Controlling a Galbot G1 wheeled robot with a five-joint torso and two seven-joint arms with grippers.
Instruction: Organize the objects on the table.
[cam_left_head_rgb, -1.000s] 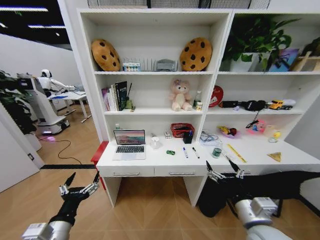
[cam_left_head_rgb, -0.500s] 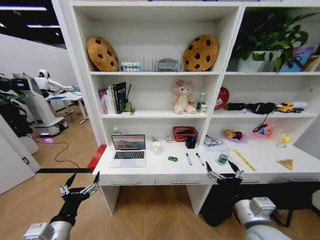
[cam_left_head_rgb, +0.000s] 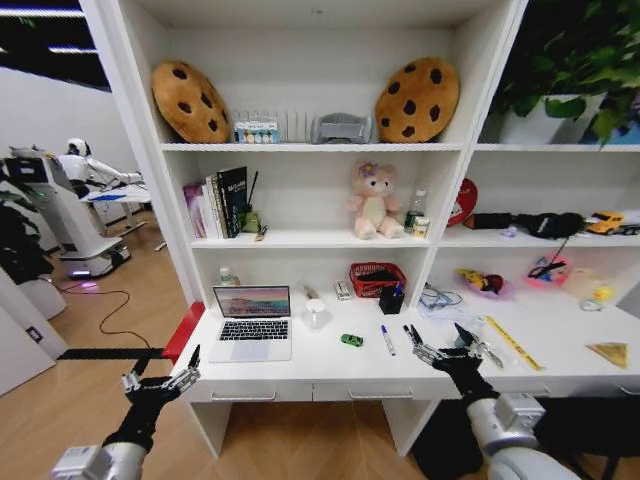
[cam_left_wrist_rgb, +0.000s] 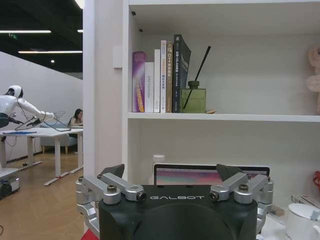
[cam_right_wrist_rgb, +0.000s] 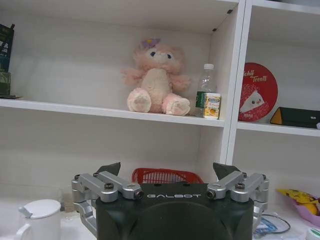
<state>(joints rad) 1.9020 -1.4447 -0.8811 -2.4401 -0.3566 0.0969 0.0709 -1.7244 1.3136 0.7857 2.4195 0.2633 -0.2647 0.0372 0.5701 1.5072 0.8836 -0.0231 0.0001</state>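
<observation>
The white table (cam_left_head_rgb: 310, 358) stands in front of me under a tall shelf unit. On it lie a slim silver laptop (cam_left_head_rgb: 252, 322) with its lid up, a tiny green toy car (cam_left_head_rgb: 351, 340) and a blue-capped marker pen (cam_left_head_rgb: 387, 340). My left gripper (cam_left_head_rgb: 160, 372) hangs open above and just to the left of the table's left front corner, holding nothing. My right gripper (cam_left_head_rgb: 437, 342) is open just over the front edge, to the right of the pens. In the left wrist view the open left gripper (cam_left_wrist_rgb: 172, 172) faces the laptop (cam_left_wrist_rgb: 200, 176). The right gripper (cam_right_wrist_rgb: 167, 171) faces the back of the desk.
A red basket (cam_left_head_rgb: 375, 278), a black pen holder (cam_left_head_rgb: 391, 299) and a white lidded cup (cam_left_head_rgb: 316, 313) stand at the back of the desk. A yellow ruler (cam_left_head_rgb: 512, 342) lies to the right. A pink plush bear (cam_left_head_rgb: 374, 200) sits on the shelf. Another robot (cam_left_head_rgb: 60, 200) stands far left.
The whole picture has grown and shifted: the camera has come closer to the desk and shelf. Both grippers stay open and hold their places in the view.
</observation>
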